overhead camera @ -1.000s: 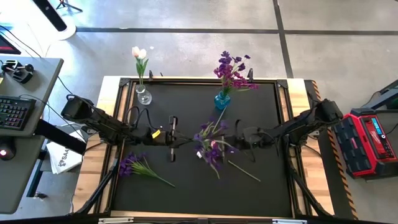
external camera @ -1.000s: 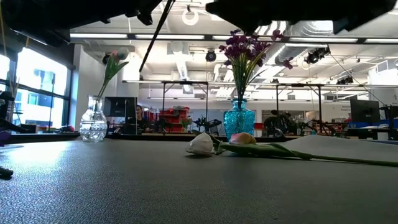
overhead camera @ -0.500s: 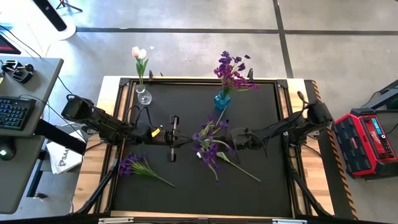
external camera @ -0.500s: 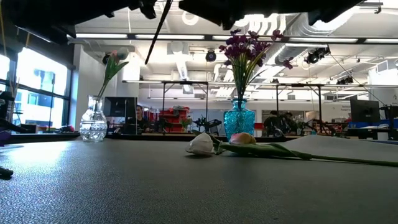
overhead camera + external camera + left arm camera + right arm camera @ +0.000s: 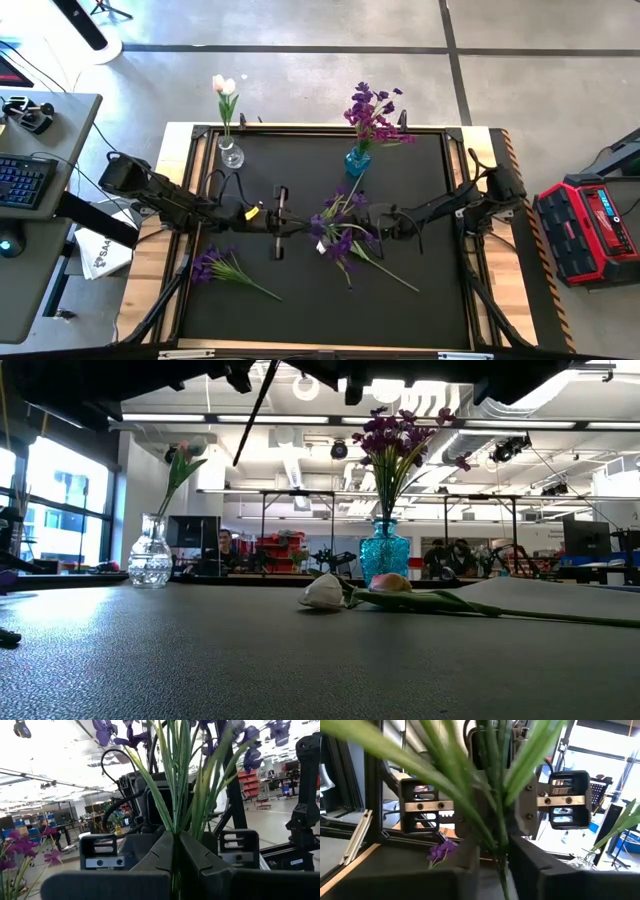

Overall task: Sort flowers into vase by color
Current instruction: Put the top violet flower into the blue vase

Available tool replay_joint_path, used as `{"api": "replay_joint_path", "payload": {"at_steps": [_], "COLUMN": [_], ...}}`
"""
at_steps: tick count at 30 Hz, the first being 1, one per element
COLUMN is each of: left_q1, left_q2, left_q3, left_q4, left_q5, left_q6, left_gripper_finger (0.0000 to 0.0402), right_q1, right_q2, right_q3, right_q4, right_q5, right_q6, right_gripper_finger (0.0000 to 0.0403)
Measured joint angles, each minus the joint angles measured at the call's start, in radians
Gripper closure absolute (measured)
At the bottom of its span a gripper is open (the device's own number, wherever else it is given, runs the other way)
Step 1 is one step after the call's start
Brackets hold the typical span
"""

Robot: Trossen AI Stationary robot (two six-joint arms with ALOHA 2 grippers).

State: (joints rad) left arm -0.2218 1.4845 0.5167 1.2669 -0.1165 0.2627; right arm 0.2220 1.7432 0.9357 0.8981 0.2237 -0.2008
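Handover of a purple flower bunch [image 5: 338, 232] is under way above the middle of the desk [image 5: 420, 310]. The left claw [image 5: 285, 224] is clamped on the stems, as its wrist view shows, with leaves rising straight out between the shut fingers [image 5: 192, 855]. The right claw [image 5: 375, 228] has its fingers closing around the same stems from the opposite side; the right wrist view shows them passing between its pads.

To do this step well, judged from these views: seat the right claw fully on the stems before the left one lets go. Grip the bare stems, not the leaves or blooms. Release without pulling sideways, so nothing slips. Then carry the bunch to the blue vase [image 5: 357, 160] at the desk's far edge, which already holds purple blooms.

Other items: a clear vase [image 5: 231, 153] near the far left corner holds a white and a pink tulip. A second purple bunch [image 5: 215, 266] lies near the left edge. Two loose tulips [image 5: 385, 268], one white and one pink, lie near the desk's centre, partly under the held bunch.

Compared with one second ago, the right claw has advanced toward the left one and narrowed its fingers onto the stems; the left arm is unchanged.
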Motion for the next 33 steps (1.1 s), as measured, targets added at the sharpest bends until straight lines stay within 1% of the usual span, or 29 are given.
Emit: {"api": "replay_joint_path", "payload": {"at_steps": [3,4,8,11,16,20,24,25,28,31,33], "left_q1": [-0.001,-0.002,0.001,0.0,-0.003,-0.002,-0.002,-0.002,-0.002,-0.002,-0.002], "left_q2": [-0.001,-0.001,-0.019,-0.058,-0.133,-0.183,-0.201,-0.201,-0.195,-0.192,-0.192], "left_q3": [0.0,0.0,0.001,0.001,0.0,0.0,0.0,0.0,0.0,0.0,0.0], "left_q4": [-0.029,-0.044,-0.129,-0.235,-0.428,-0.557,-0.656,-0.671,-0.707,-0.726,-0.728], "left_q5": [-0.026,-0.044,-0.127,-0.205,-0.372,-0.473,-0.551,-0.558,-0.56,-0.56,-0.56], "left_q6": [0.011,0.018,0.028,0.037,0.046,0.036,-0.003,-0.013,-0.026,-0.027,-0.029], "left_gripper_finger": [0.0399,0.0395,0.0362,0.0327,0.0283,0.027,0.0268,0.0268,0.0268,0.0268,0.0268], "right_q1": [0.0,0.0,0.004,0.009,0.021,0.021,0.0,-0.014,-0.072,-0.142,-0.198], "right_q2": [0.0,-0.002,-0.035,-0.081,-0.166,-0.222,-0.281,-0.295,-0.328,-0.351,-0.366], "right_q3": [0.0,0.0,-0.001,-0.001,-0.002,-0.001,-0.001,-0.001,-0.001,-0.001,-0.001], "right_q4": [-0.02,-0.035,-0.143,-0.249,-0.388,-0.517,-0.652,-0.684,-0.75,-0.736,-0.72], "right_q5": [0.017,0.036,0.16,0.232,0.355,0.426,0.578,0.6,0.615,0.614,0.594], "right_q6": [0.022,0.028,0.068,0.093,0.091,0.089,0.065,0.065,0.06,0.015,0.009], "right_gripper_finger": [0.0385,0.0393,0.0389,0.04,0.0401,0.0402,0.0402,0.0402,0.0402,0.0402,0.0402]}}
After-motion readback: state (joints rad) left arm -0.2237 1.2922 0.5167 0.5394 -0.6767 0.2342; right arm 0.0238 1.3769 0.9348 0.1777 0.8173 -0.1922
